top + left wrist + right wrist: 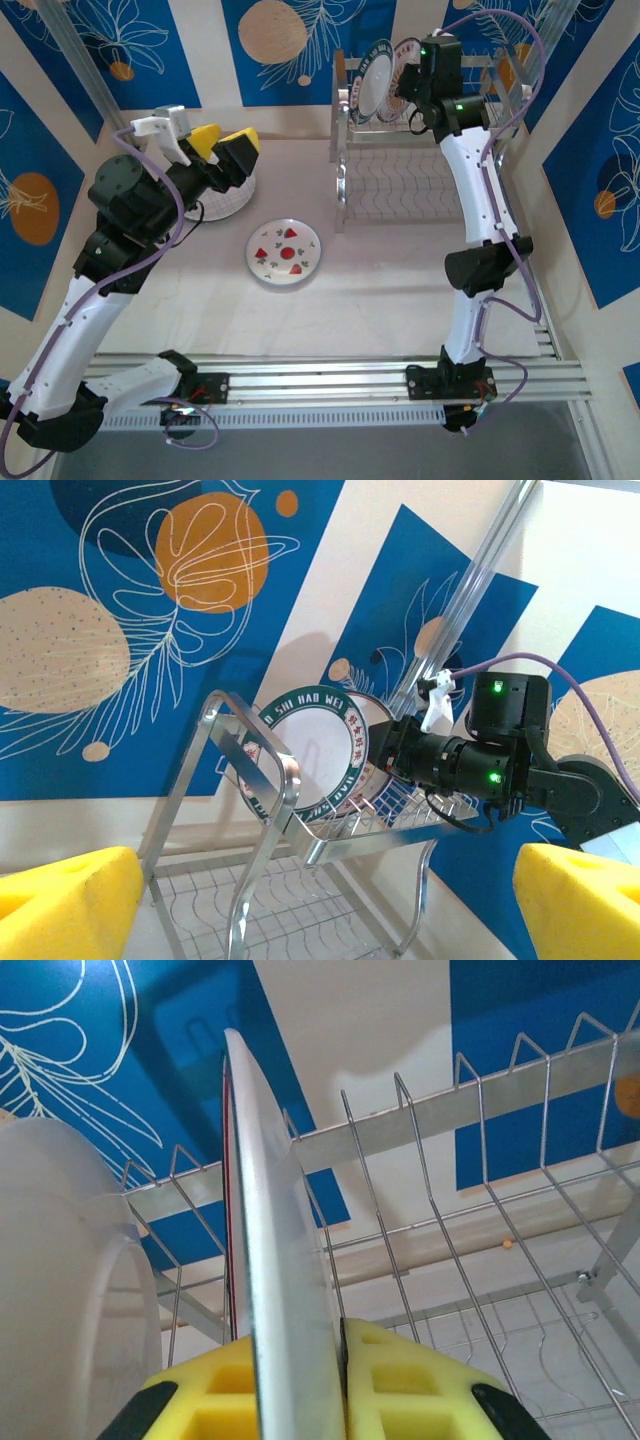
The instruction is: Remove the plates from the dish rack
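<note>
Right hand (298, 1365) gripped the rim of a plate (275, 1220) standing in dish rack (500, 1108) upper slots; left hand (224, 150) was wide open over the desk (400, 290). Risk: shallow edge bite, so plate could pivot, snag its slot or knock neighbouring plate (60, 1290).

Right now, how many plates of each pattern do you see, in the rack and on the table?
Dark-rimmed lettered plates, in the dish rack: 2
Watermelon plate, on the table: 1
Grid-lined plate, on the table: 1
Total: 4
</note>
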Robot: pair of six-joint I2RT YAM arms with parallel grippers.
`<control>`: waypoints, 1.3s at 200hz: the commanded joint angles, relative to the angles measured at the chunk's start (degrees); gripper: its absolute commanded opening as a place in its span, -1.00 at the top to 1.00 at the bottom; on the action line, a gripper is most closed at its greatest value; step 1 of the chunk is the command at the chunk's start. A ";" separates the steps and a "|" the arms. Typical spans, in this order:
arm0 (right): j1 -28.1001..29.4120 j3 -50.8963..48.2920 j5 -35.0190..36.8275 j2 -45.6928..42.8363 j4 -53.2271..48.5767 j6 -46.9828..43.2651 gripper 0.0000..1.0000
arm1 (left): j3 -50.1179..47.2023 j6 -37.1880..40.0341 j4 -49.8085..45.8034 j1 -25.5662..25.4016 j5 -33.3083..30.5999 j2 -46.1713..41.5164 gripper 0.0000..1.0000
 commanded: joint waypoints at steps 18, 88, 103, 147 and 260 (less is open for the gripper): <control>2.60 3.90 2.68 -0.66 1.30 -1.79 0.87 | 1.43 0.64 1.07 -0.84 -0.15 -0.35 -0.90; 5.29 6.84 11.43 -1.33 0.99 -7.33 1.00 | 1.90 -0.11 1.99 -0.97 1.33 0.23 -0.92; 5.37 6.67 12.49 -2.34 0.81 -7.80 1.00 | 2.11 -0.41 2.38 -1.04 2.14 0.60 -0.91; 5.49 1.85 13.13 -7.77 2.91 -8.19 1.00 | 2.47 -1.22 3.77 -1.22 3.63 1.62 -0.92; 4.81 -11.71 13.82 -24.71 2.95 -8.72 1.00 | 3.68 -6.02 7.12 -2.00 9.09 6.42 -0.93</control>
